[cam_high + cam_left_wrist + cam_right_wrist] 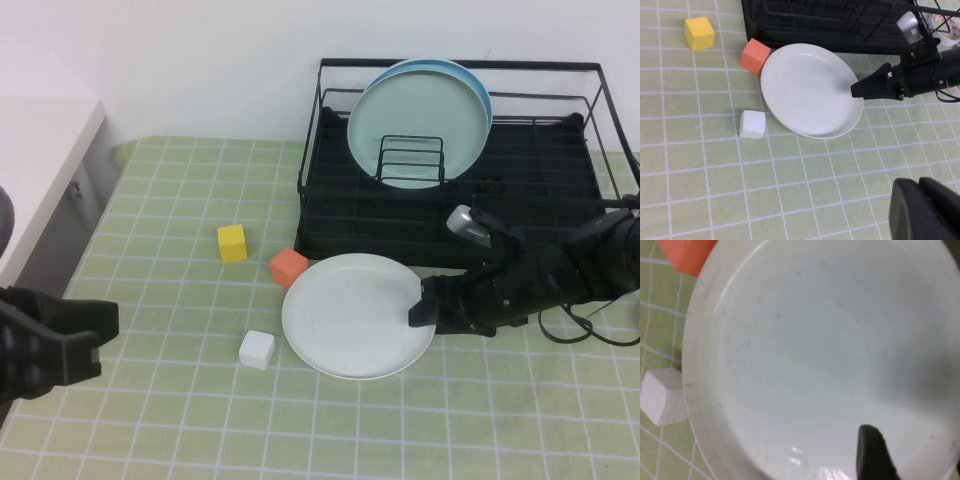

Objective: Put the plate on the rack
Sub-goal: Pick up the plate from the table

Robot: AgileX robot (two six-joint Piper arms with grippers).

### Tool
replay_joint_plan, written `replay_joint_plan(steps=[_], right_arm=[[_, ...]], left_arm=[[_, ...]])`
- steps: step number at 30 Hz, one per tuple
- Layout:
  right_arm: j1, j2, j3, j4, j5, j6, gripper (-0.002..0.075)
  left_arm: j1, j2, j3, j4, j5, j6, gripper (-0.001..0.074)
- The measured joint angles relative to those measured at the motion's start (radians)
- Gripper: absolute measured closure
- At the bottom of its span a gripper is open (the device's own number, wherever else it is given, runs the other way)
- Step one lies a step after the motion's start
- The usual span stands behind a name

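Nearest me, at the low left edge of the high view, my black left gripper (55, 345) is parked above the cloth, its jaws fully closed on nothing. It sits well apart from everything else.

The surface is a table under a pale green tablecloth with a white grid (180, 430). A plain white wall stands behind it, and a white counter edge (40, 150) shows on the far left.

The large round glossy white plate (357, 315) lies flat on the cloth, rim up, just in front of the big black wire dish rack (455, 200). Being round and flat, it has no long axis — its face points straight up.

My black right gripper (425, 308) reaches in from the right, low over the plate's right rim. One dark finger (875, 455) shows over the plate's inner face in the right wrist view; I cannot tell whether the jaws are spread or pinched on the rim.

A pale mint-green plate (415, 125) stands upright in the rack, with a blue plate (484, 92) behind it.

A small orange cube (288, 267) touches the plate's far-left rim. A small white cube (257, 349) sits just beside its near-left rim, and a small yellow cube (232, 242) lies further left.
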Motion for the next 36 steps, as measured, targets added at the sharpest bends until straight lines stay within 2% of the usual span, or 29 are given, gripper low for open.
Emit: replay_joint_plan(steps=[16, 18, 23, 25, 31, 36], right_arm=[[0.011, 0.041, -0.02, 0.036, -0.005, -0.019, 0.04], [0.011, 0.047, -0.022, 0.053, -0.005, -0.019, 0.0442], [0.006, 0.062, -0.022, 0.083, -0.005, -0.019, 0.0635], [0.006, 0.064, -0.022, 0.09, 0.004, -0.011, 0.068], [0.006, 0.06, -0.022, 0.057, 0.069, -0.001, 0.0712], [0.009, -0.044, -0.02, -0.097, 0.144, -0.001, 0.0713]], left_arm=[[0.0, 0.0, 0.0, -0.028, 0.033, 0.0, 0.0737], [0.0, 0.0, 0.0, -0.028, 0.038, -0.003, 0.0736], [0.0, 0.0, 0.0, -0.03, 0.042, -0.011, 0.0737], [0.0, 0.0, 0.0, -0.038, 0.043, -0.019, 0.0736], [0.0, 0.0, 0.0, -0.11, 0.046, -0.019, 0.0736], [0.0, 0.0, 0.0, -0.16, 0.033, -0.019, 0.0726]])
